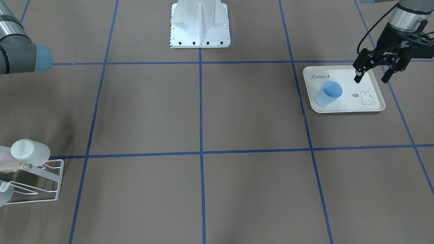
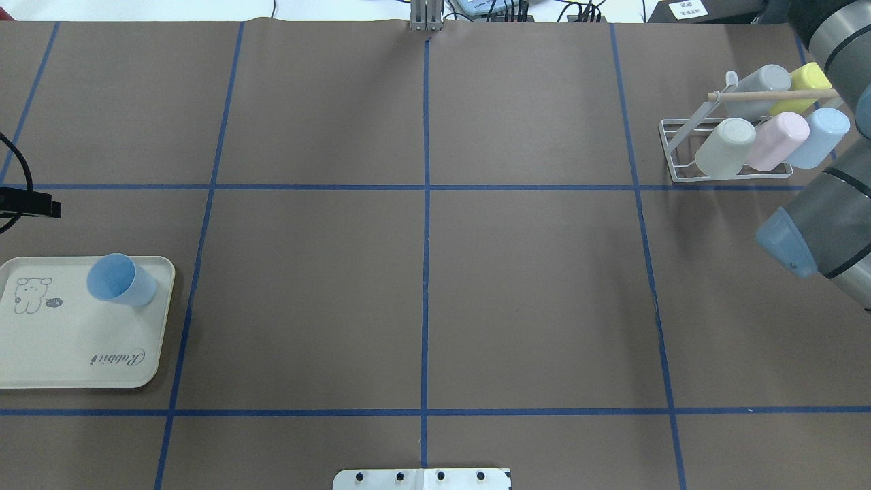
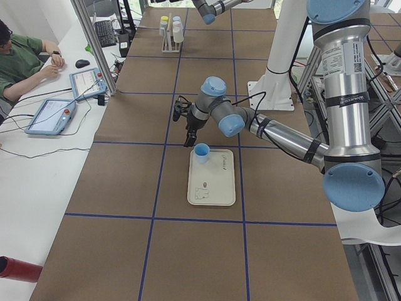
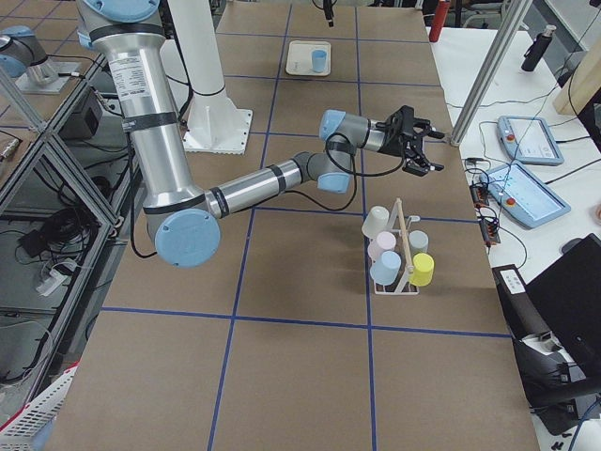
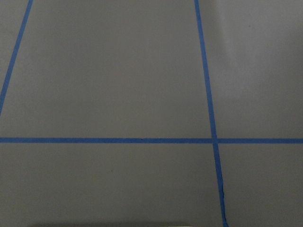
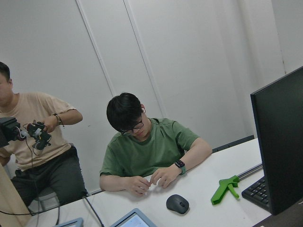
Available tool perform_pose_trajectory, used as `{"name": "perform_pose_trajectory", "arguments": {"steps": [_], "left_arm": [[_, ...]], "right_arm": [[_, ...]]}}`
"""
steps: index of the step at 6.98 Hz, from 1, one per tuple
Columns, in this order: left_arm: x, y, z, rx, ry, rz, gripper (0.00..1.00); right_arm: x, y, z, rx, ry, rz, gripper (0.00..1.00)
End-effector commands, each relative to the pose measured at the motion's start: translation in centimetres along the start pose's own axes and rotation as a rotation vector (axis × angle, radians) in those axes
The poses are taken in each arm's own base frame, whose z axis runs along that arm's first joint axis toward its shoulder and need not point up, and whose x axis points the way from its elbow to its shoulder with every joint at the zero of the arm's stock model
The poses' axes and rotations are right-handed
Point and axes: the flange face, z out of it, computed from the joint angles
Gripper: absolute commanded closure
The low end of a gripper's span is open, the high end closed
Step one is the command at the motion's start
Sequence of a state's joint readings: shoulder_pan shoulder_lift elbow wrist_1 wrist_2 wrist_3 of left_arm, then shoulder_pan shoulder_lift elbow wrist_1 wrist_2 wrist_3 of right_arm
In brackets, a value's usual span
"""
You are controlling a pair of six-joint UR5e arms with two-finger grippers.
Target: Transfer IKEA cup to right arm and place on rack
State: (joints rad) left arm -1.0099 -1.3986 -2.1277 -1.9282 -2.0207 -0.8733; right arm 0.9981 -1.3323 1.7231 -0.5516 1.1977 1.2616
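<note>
- Front-facing view: the left end effector (image 1: 372, 79) hangs over the far rim of the cream tray (image 1: 349, 106). Its two black fingers (image 1: 358, 78) are spread apart and hold nothing. The blue cup (image 1: 329, 94) stands on the tray with its mouth up, near the fingers but not touching them. The white wire rack (image 1: 59, 183) sits in the lower left corner with a white cup (image 1: 30, 151) on it. A bit of the right arm (image 1: 20, 54) shows at the upper left.
- Overhead view: the brown tabletop (image 2: 422, 286) has blue lines on it. The blue cup is in a far corner of the tray, at the left side. The rack is well apart from it, at the far right. It carries five cups: grey, yellow, cream, pink and light blue. A wooden stick (image 2: 769, 95) lies across the top of the rack.
- Left side view: the near arm's end effector points down, just beside the blue cup. A person in green (image 3: 19, 59) sits at a white desk.
- Right side view: the right end effector (image 4: 416, 155) is held out past the rack, pointing toward the desks. It is spread open.
- Left wrist view: only the brown tabletop and blue lines show.
- Right wrist view: two people sit at a white desk with a mouse (image 6: 177, 204) and a black screen (image 6: 279, 142).
</note>
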Motion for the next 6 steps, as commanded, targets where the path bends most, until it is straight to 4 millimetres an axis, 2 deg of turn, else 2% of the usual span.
{"name": "perform_pose_trajectory", "arguments": {"steps": [1, 2, 3, 4, 5, 6], "left_arm": [[-0.6, 0.5, 0.9, -0.095, 0.001, -0.027, 0.0], [-1.0, 0.4, 2.8, -0.135, -0.003, -0.06, 0.0], [-0.6, -0.7, 4.2, -0.14, -0.005, -0.082, 0.0], [-0.4, -1.0, 5.3, -0.172, 0.006, -0.087, 0.0], [-0.1, -1.0, 6.4, -0.192, 0.009, -0.084, 0.0], [0.7, -0.1, 7.4, -0.219, 0.008, -0.079, 0.0]], "right_arm": [[-6.3, 2.0, -4.2, -0.135, -0.107, 0.178, 0.0], [-8.1, 4.8, -5.3, -0.192, -0.14, 0.224, 0.0], [-11.5, 6.8, -7.3, -0.253, -0.198, 0.316, 0.0], [-14.1, 8.1, -9.0, -0.304, -0.238, 0.397, 0.0], [-15.0, 9.1, -10.1, -0.331, -0.259, 0.409, 0.0], [-15.5, 10.2, -10.7, -0.355, -0.268, 0.41, 0.0]]}}
